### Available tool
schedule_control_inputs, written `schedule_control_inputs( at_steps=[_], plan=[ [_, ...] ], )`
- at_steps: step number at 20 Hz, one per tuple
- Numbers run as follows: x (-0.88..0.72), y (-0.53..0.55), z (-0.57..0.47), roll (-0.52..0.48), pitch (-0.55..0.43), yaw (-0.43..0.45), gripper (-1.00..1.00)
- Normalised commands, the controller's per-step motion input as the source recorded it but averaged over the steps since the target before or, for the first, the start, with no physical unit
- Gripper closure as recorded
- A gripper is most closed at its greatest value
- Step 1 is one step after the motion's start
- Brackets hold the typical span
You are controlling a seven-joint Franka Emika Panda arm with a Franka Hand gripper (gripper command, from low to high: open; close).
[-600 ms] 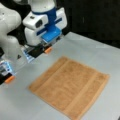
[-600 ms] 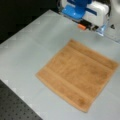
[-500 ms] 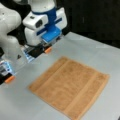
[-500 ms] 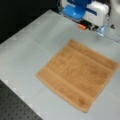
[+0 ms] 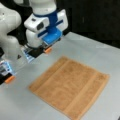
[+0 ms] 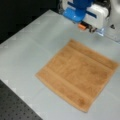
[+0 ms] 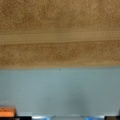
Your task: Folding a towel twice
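Lying flat and unfolded on the grey table (image 5: 105, 57), the towel (image 5: 71, 86) is seen in a front view with no fold yet made; the gripper (image 5: 37, 52) is held above the bare surface near its upper-left corner, touching nothing. Whether the jaws are open or closed cannot be told. In a front view, the gripper (image 6: 91, 28) is placed just beyond the towel's (image 6: 78, 72) far edge. In the wrist view, the striped hem (image 7: 60, 37) is shown across the top. A thick, soft edge could be missed or only partly pinched, and a skewed fold is judged likely.
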Motion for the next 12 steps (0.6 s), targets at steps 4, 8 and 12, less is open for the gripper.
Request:
schedule_control_inputs(
  at_steps=[4,8,12],
  plan=[
    [0.45,0.33,0.04,0.020,0.164,-0.204,-1.00],
    [0.49,0.29,0.07,-0.003,0.170,-0.281,-1.00],
    [0.53,0.30,0.05,0.003,0.246,-0.350,-1.00]
  ],
)
